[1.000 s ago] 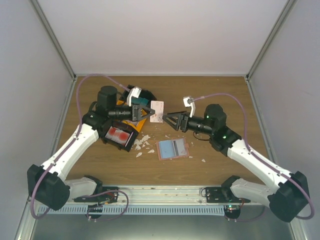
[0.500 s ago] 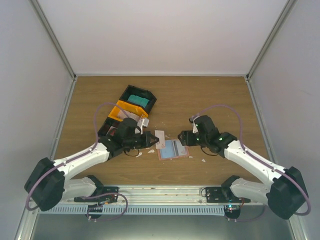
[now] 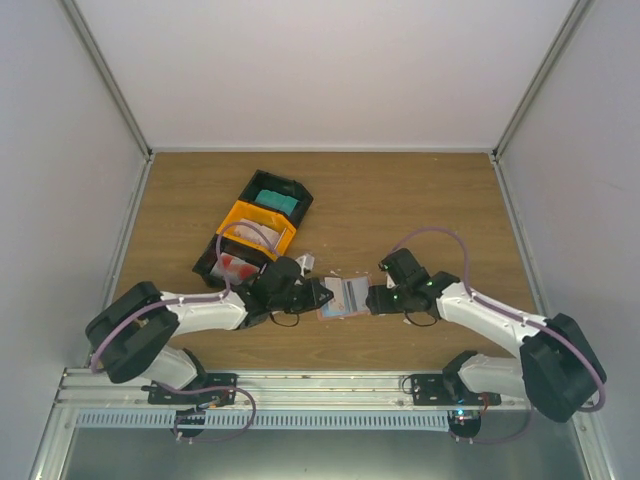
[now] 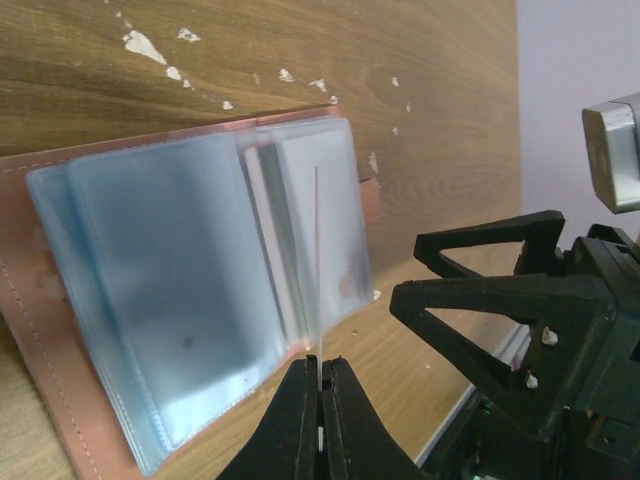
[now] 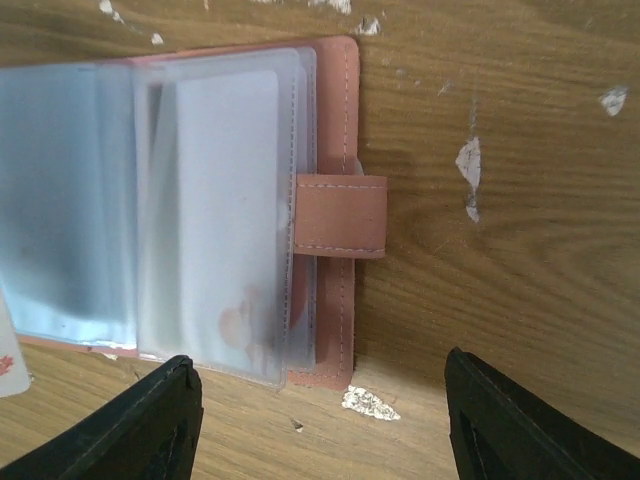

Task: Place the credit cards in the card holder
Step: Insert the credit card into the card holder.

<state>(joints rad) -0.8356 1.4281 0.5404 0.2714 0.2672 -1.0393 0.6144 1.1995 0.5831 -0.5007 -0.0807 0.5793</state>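
Both claws crowding the open card holder

Top: left gripper (image 3: pixel 322 293) and right gripper (image 3: pixel 372 298) flank the card holder (image 3: pixel 347 297), which lies open on the table (image 3: pixel 430 200).
Left wrist: jaws pinched on a pale credit card (image 4: pixel 317 250), edge-on over the clear sleeves (image 4: pixel 170 290).
Right wrist: jaws spread wide, holding nothing, by the clasp tab (image 5: pixel 340 215).

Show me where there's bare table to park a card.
Bare table lies far right, from the card holder to the back wall, and in the near strip before the rail. Crowded: the bins at far left, and the holder itself, flanked by the left gripper and right gripper.
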